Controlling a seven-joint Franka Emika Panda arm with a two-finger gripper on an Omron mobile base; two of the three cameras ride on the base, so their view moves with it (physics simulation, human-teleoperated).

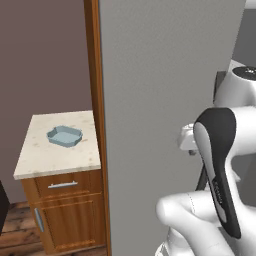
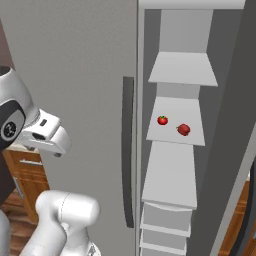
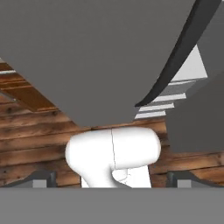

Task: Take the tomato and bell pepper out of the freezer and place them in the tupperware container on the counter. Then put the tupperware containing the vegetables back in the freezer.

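The freezer stands open, showing pale grey shelves. On a middle shelf lie two small red vegetables. The left one with a greenish bit on top is the tomato. The plainer, darker one to its right is the bell pepper. The light blue tupperware container sits empty on the beige counter, left of the freezer. My gripper is open and holds nothing, its fingertips far apart. It points down at the wooden floor in front of the shut grey door, well to the left of the shelves.
A long dark vertical handle runs down the shut door beside the open compartment. The open door stands at the right edge. A tall wooden panel separates the counter from the grey appliance. Drawers sit below the shelves.
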